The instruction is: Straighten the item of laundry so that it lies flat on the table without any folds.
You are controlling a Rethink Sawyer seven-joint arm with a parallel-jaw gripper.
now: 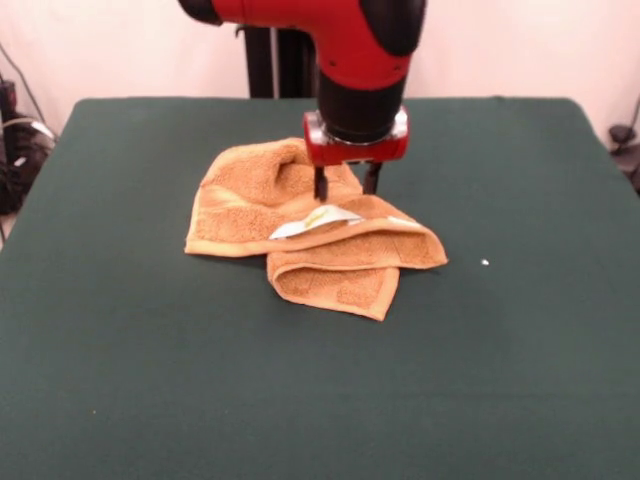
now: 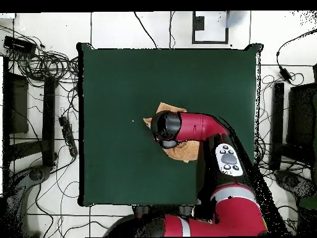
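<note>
The small orange-tan terry towel [image 1: 300,230] lies bunched and doubled over itself (white labels [image 1: 315,222] showing in a fold) near the middle of the dark green felt-topped table [image 1: 130,380], so the flattening is barely begun, while the red-and-black arm's gripper [image 1: 346,185] stands with its two fingers parted, tips just above the cloth's raised fold.

In your front view, the towel [image 1: 300,225] lies folded on the table [image 1: 120,380], near its middle. The gripper [image 1: 346,185] stands over the towel's far right part, fingers [image 1: 321,184] apart, not yet touching it.
</note>
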